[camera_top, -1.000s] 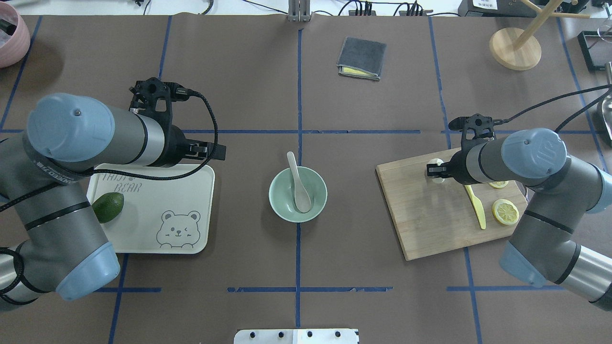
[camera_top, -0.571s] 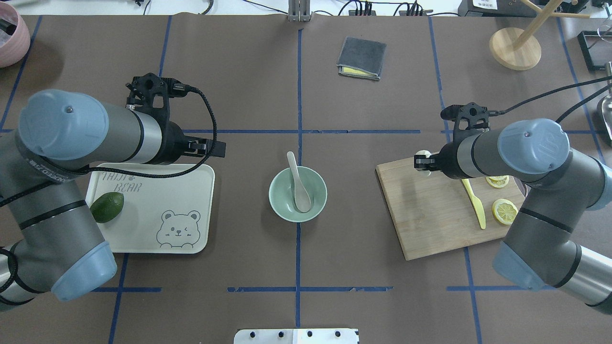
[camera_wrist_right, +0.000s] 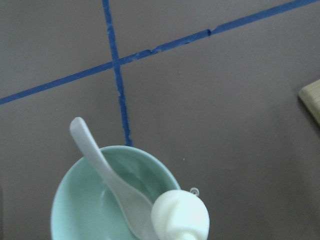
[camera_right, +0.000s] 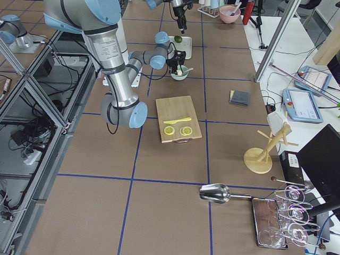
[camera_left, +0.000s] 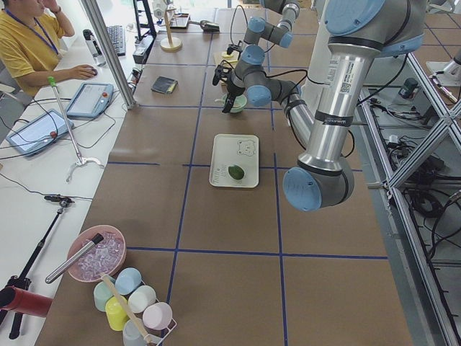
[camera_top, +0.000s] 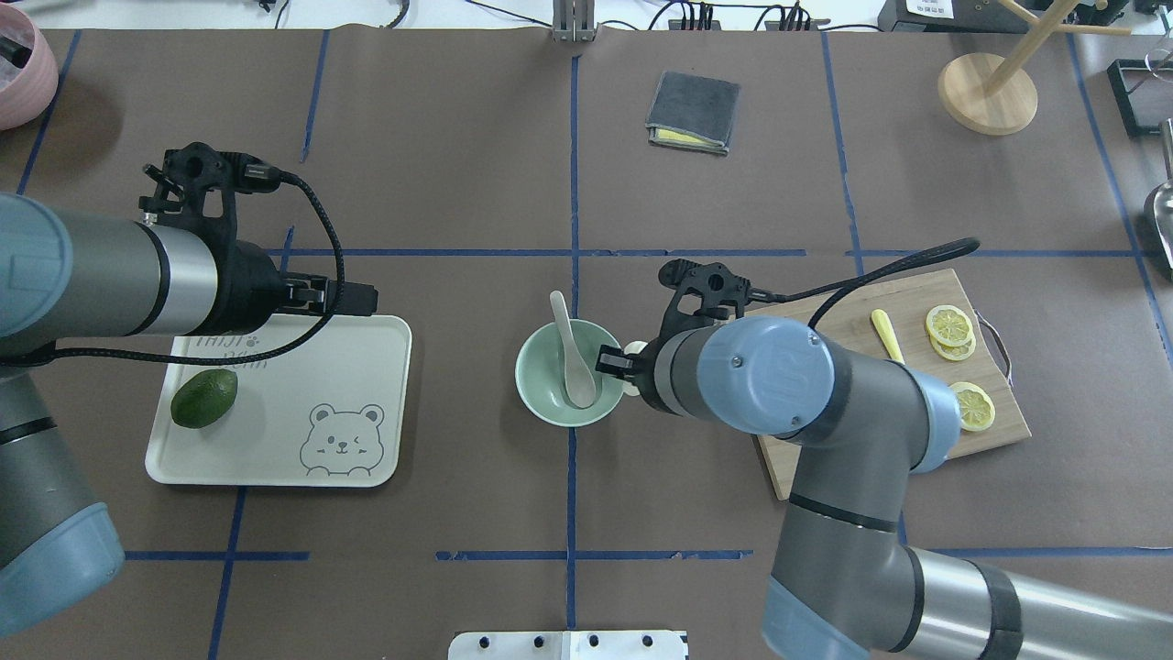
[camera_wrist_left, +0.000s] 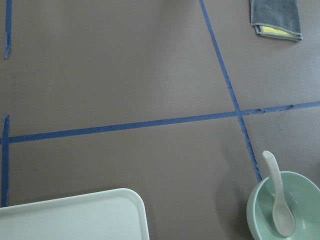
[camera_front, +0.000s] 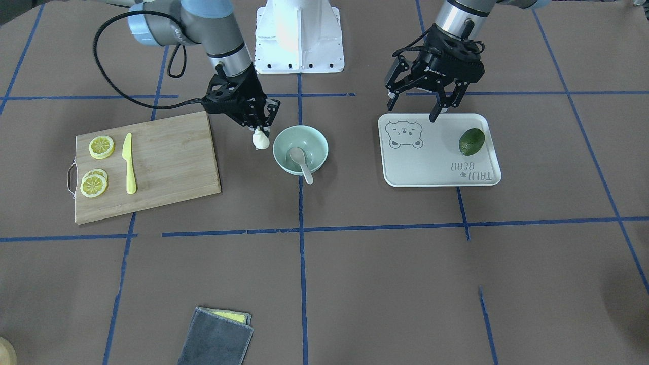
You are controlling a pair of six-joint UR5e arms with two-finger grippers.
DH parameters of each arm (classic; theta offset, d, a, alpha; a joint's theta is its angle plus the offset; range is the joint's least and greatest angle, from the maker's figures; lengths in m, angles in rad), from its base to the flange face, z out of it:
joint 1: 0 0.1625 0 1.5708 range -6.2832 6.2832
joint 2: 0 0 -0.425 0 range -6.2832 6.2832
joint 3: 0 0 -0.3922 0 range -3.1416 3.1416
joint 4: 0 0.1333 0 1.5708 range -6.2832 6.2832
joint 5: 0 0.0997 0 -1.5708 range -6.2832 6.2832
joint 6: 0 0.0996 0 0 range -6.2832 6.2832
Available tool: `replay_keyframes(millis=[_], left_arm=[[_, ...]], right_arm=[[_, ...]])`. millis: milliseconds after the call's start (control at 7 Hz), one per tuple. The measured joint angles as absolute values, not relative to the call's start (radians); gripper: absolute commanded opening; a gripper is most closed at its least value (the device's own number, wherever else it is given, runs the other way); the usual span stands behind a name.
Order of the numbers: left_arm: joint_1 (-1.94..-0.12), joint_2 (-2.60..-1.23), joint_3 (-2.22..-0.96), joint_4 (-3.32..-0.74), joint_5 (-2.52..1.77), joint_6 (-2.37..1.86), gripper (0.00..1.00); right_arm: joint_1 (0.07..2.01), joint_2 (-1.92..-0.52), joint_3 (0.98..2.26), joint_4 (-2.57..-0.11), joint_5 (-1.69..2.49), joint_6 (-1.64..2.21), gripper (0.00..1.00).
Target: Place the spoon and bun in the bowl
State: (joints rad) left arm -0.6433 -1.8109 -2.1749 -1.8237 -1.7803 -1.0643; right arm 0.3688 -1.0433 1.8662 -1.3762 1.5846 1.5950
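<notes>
The mint-green bowl (camera_top: pixel 550 403) stands at the table's middle, also in the front view (camera_front: pixel 316 139). The cream-white spoon (camera_top: pixel 573 353) lies in it, its handle sticking out over the far rim; it also shows in the front view (camera_front: pixel 303 163). My right gripper (camera_top: pixel 619 365) is shut on the white bun (camera_front: pixel 261 140) and holds it in the air at the bowl's right rim. In the right wrist view the bun (camera_wrist_right: pixel 180 216) hangs by the rim of the bowl (camera_wrist_right: pixel 75 200). My left gripper (camera_front: pixel 412 112) is open and empty above the tray's far edge.
A cream tray (camera_top: pixel 348 367) with a green avocado (camera_top: pixel 203 398) lies left of the bowl. A wooden cutting board (camera_top: pixel 825 440) with lemon slices (camera_top: pixel 970 406) and a yellow knife (camera_top: pixel 885 332) lies to the right. A grey cloth (camera_top: pixel 693 110) lies at the back.
My right gripper has carried the bun leftward off the cutting board to the bowl's right rim. My left arm has drawn back to the left, still open.
</notes>
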Motion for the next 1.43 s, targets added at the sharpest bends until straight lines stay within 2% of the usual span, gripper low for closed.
replay_keyframes(millis=[286,1429], left_arm=[[-0.645,-1.798,-2.184,-1.824,-1.781,-1.063,1.0],[-0.644,-1.79,-2.151,-1.824,-1.779,-1.054,1.0]], right_arm=[[0.34,-0.996,1.843,-1.389,1.549,1.643,0.53],[0.339,-0.938,1.769,-1.388,1.526,1.655,0.61]])
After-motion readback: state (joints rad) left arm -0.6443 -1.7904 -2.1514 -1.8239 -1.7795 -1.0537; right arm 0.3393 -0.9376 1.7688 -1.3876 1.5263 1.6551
